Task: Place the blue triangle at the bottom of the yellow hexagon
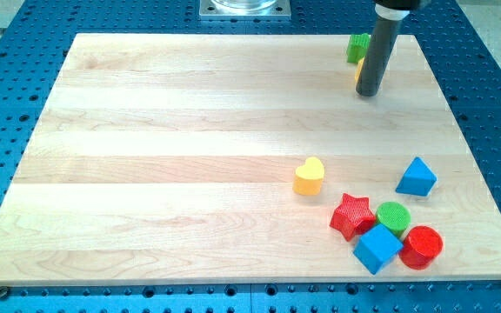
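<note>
1. The blue triangle [417,177] sits at the view's right on the wooden counter [190,156]. It looks a light, rigid, smooth block, likely to slide or spin when pushed; press a flat side.
2. There is no gripper, only a rod; my tip [368,92] rests near the view's top right, well apart from the triangle.
3. The rod hides most of a yellow block [358,69], presumably the hexagon, beside a green block [357,46].

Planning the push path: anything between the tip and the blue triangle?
In the camera view, only bare board lies between my tip at the view's top and the blue triangle below it. The yellow heart sits off that line, to the view's left.
</note>
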